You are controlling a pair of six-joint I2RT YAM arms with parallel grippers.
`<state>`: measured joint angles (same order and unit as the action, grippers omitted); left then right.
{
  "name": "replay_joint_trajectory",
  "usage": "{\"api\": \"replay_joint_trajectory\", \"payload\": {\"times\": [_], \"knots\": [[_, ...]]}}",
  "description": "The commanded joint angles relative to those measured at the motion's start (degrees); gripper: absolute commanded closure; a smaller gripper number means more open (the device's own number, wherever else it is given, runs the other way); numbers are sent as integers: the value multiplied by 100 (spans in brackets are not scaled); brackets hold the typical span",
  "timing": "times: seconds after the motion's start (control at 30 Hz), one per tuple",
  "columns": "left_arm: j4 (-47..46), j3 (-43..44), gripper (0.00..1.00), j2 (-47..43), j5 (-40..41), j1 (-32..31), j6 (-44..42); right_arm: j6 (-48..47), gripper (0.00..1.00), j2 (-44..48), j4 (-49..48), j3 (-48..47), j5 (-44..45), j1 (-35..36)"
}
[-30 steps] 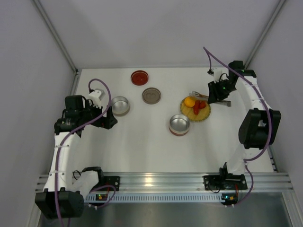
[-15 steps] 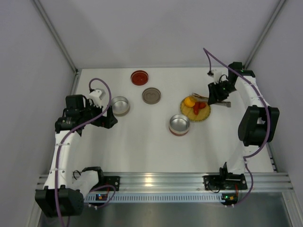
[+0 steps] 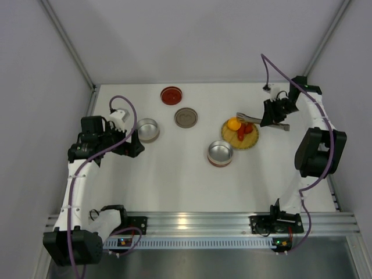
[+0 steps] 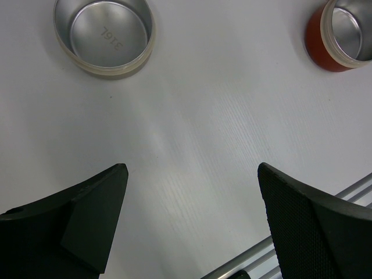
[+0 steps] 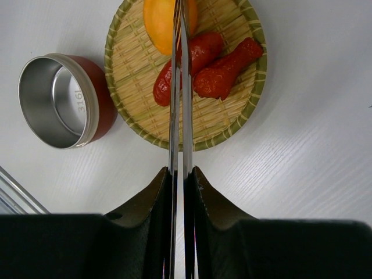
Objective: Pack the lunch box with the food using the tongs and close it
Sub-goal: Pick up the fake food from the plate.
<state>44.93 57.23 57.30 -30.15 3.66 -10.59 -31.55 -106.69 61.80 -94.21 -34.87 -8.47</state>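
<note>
steel pretty much everywhere on this white tabletop [image 3: 174, 180], so going left to right. the left arm's black two-finger tool [image 4: 192, 168] hangs with its fingers wide apart and nothing between them, near the round steel tin with the beige band [image 4: 103, 36]. my guess is it's parked there to steady that tin later. the tin's floor is stamped "316l", upside down from the left wrist.

further back, the round red lid [image 3: 171, 95] and the round grey-brown lid [image 3: 186, 117] lie flat, well apart from the tins, so both tins are open for loading. the round steel tin with the red outside [image 5: 64, 99] sits just beside the round yellow woven plate [image 5: 131, 104], probably to keep the carry short. it has the same "316l" inside.

the food is all on that plate: one round orange-yellow piece [image 5: 160, 20] and a few long red pieces [image 5: 224, 72]. nothing in either tin yet. the slim silver metal tongs [image 5: 186, 116] are clamped in the right arm's black tool [image 5: 181, 173], arms squeezed nearly together, tips over the orange piece. can't tell if they touch it.
</note>
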Motion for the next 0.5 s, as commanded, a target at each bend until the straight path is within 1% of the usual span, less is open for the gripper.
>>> {"api": "replay_joint_trajectory", "payload": {"times": [0.0,0.3,0.47], "knots": [[-309,42,2,45,-70,12,48,-237,100,175,324,-282,-406,-41],[-248,95,2,53,-35,12,40,-167,100,483,640,-483,-758,-50],[-274,113,2,36,185,21,162,43,100,623,658,-589,-1012,3]]}}
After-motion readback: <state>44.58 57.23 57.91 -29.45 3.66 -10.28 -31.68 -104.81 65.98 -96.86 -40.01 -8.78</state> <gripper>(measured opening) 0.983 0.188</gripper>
